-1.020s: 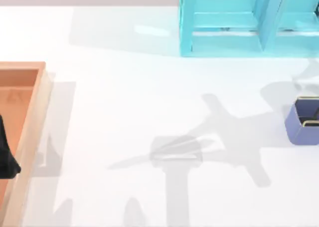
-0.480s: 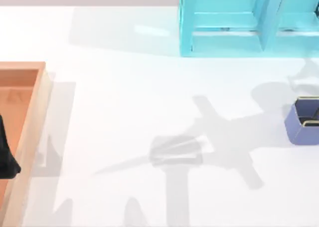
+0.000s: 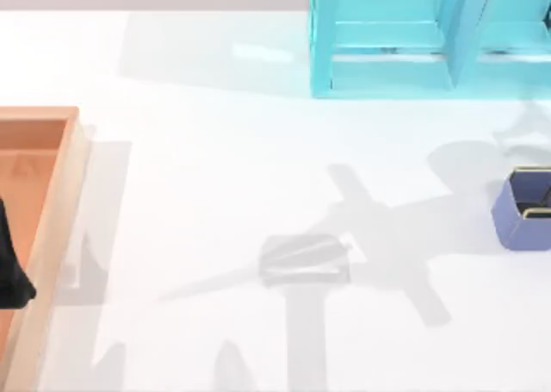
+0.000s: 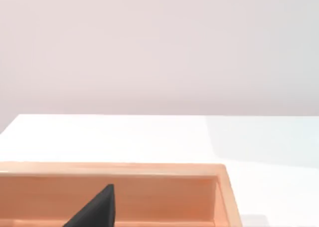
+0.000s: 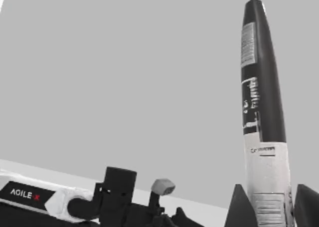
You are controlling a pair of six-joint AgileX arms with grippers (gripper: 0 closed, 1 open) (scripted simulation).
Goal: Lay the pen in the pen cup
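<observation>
Gripping the slim black-ended pen [image 5: 262,117] upright between closed right gripper [image 5: 269,207] fingers, we keep it poised for the small periwinkle-blue pen cup [image 3: 522,208]; left gripper's state unclear.

Open middle, obstacles sitting at the edges

The table [image 3: 215,177] is lying bare across its middle, giving a gripper wide passage. The wooden tray [image 3: 52,211] is blocking the left side, the cyan shelf unit [image 3: 387,73] is standing along the far edge, and the pen cup [image 3: 521,211] is sitting at the right edge, well apart from both.
</observation>
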